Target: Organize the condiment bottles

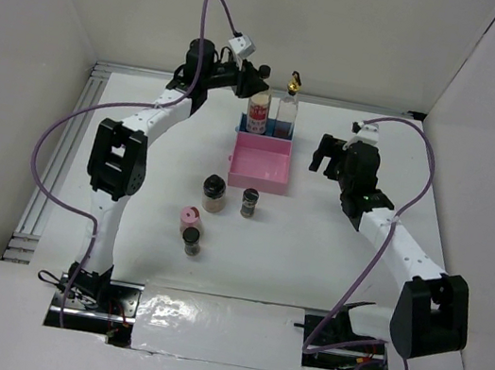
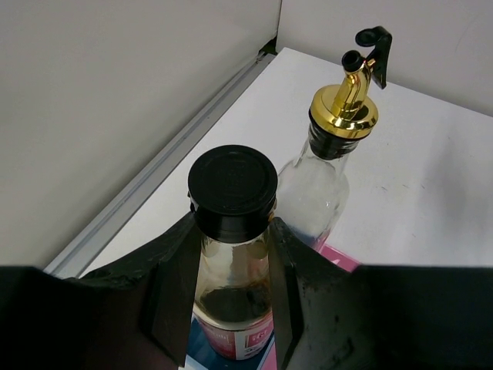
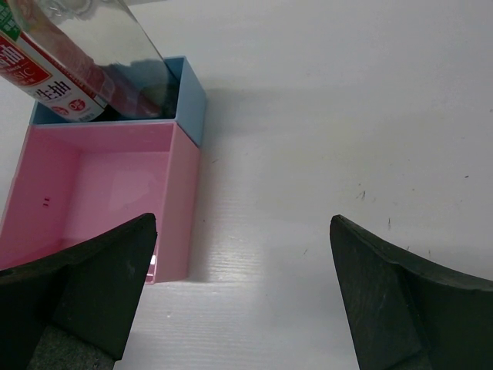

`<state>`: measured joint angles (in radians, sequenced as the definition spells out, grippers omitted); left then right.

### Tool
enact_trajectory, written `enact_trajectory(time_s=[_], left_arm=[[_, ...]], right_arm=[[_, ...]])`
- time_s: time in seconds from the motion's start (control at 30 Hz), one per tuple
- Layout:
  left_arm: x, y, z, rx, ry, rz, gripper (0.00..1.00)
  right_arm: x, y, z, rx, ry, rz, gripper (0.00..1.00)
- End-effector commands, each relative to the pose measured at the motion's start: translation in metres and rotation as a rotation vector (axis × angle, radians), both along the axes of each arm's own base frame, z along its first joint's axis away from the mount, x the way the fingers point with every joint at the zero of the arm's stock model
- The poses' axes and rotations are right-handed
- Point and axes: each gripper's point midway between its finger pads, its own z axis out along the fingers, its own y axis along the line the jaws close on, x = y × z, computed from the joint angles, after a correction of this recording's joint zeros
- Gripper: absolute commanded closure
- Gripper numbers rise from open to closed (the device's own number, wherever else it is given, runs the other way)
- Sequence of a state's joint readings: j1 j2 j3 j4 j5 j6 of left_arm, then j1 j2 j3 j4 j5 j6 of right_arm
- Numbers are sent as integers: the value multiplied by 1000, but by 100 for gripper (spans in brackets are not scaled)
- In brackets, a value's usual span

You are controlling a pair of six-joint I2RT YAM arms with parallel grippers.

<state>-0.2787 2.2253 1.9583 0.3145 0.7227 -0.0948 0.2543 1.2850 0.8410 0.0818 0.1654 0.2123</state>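
Pink-lidded jar (image 1: 190, 217) and three black-lidded jars (image 1: 213, 192) loose on the counter (image 1: 312, 254), left end effector (image 2: 231, 262) clamped on black-capped bottle (image 2: 233, 181) neck, bottle upright in blue tray (image 3: 189, 91) beside gold-spouted bottle (image 2: 316, 189), pink tray (image 3: 179, 202) adjoining, right end effector (image 3: 243, 297) spread wide, empty.

Fig. 1. Item counts, top view.
Two tall bottles, upper centre: black-capped bottle (image 1: 259, 110), gold-spouted bottle (image 1: 288, 106). Four small jars, centre left: three black-lidded jars (image 1: 213, 193) (image 1: 249, 203) (image 1: 191, 241), one pink-lidded jar (image 1: 189, 220). Two trays: pink tray (image 1: 257, 184), blue tray (image 3: 192, 96). Two arms (image 1: 117, 162) (image 1: 400, 245).
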Motion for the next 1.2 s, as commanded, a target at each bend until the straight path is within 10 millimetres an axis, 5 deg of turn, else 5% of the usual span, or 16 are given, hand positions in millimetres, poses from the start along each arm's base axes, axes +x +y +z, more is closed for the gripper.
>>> enact_trajectory(time_s=[0.0,0.5,0.7,1.03,1.17], left_arm=[[-3,-7,46,-57,-174,-35,100],[-11,-8,12,-13,-183,-50,94],[-17,-8,13,-10,-179,-69,45],[-26,-7,30,-10,-194,-82,20],[-33,-4,43,-8,-203,-82,1]], right_arm=[[-3,-6,8,6,-21,-18,0],[-6,-2,8,-1,-21,13,0],[-7,-2,11,-5,-28,16,0],[-9,5,15,-13,-37,67,0],[-12,17,20,-37,-32,154,0]])
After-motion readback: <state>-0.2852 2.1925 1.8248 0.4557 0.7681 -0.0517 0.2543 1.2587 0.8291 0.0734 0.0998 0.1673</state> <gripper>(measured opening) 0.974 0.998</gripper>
